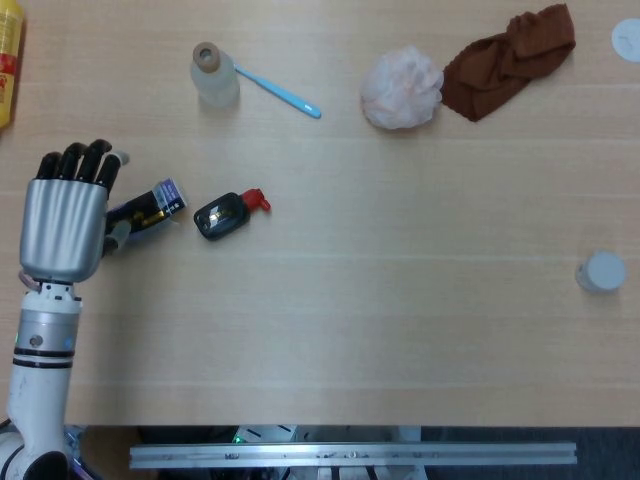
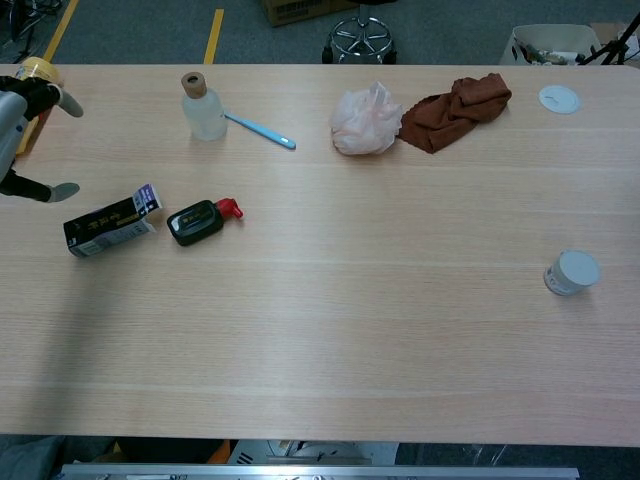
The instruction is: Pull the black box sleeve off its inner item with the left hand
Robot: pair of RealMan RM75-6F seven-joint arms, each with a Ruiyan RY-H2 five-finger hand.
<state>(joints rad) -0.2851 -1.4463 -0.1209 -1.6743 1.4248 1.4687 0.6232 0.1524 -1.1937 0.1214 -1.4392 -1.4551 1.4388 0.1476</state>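
The black box sleeve (image 2: 108, 223) lies flat on the table, its open flap end pointing toward the inner item; the head view shows the black box sleeve (image 1: 150, 207) partly behind my hand. The inner item, a small black bottle with a red cap (image 2: 200, 219), lies just right of the sleeve and apart from it; in the head view the same black bottle (image 1: 227, 212) is fully exposed. My left hand (image 1: 66, 222) hovers at the far left with fingers spread and nothing in it; the chest view catches only the left hand's (image 2: 18, 140) edge, above and left of the sleeve. The right hand is out of sight.
A clear bottle with a cork-coloured top (image 2: 202, 107) and a blue toothbrush (image 2: 260, 130) sit at the back left. A white bag (image 2: 363, 120) and brown cloth (image 2: 456, 108) lie at the back. A small white jar (image 2: 571, 271) stands at right, a yellow container (image 1: 8, 60) at far left.
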